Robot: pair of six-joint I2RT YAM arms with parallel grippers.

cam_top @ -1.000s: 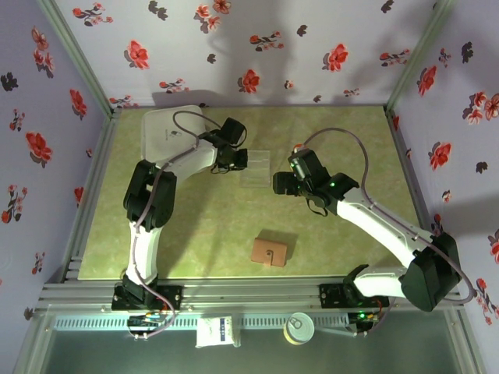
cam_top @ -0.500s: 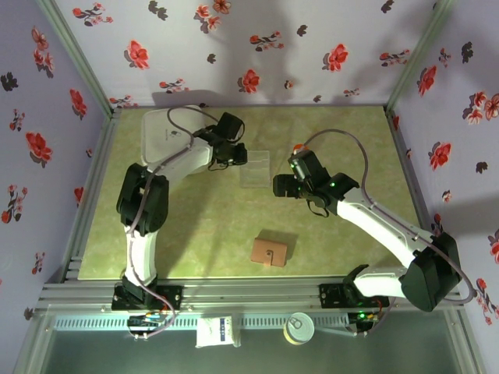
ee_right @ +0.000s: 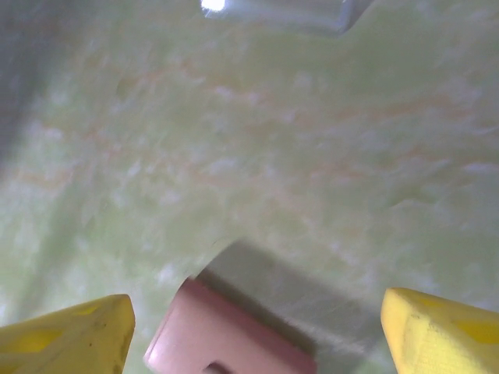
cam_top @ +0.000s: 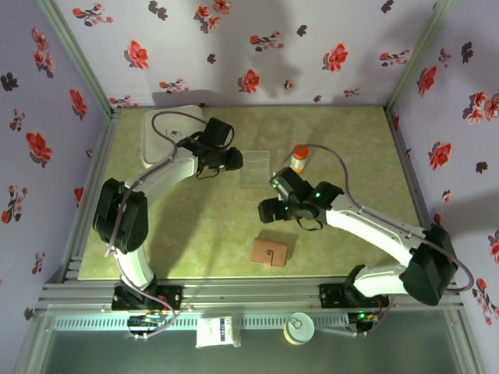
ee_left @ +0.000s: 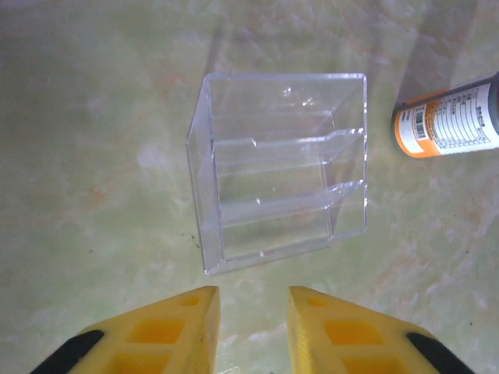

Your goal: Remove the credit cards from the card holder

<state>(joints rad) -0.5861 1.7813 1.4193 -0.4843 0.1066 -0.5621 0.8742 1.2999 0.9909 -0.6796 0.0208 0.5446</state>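
The card holder (cam_top: 270,252), a small brown wallet with a clasp mark, lies folded shut near the table's front edge. The credit cards are hidden. My right gripper (cam_top: 265,210) hovers just behind the holder. In the right wrist view this gripper (ee_right: 257,300) is open wide, and the holder's pinkish-brown corner (ee_right: 226,335) lies below, between the fingers and apart from both. My left gripper (cam_top: 232,160) is at the back, just left of a clear plastic box (cam_top: 256,165). Its yellow fingertips (ee_left: 251,292) stand a little apart with bare table between them.
The clear plastic box (ee_left: 281,167) lies on its side with nothing in it. An orange-capped bottle (cam_top: 299,158) stands right of it, and its body (ee_left: 448,121) lies past the box's far side in the left wrist view. A white square box (cam_top: 168,132) sits at the back left.
My left gripper has opened slightly and risen beside the clear box. My right gripper has moved toward the card holder, uncovering the orange-capped bottle.
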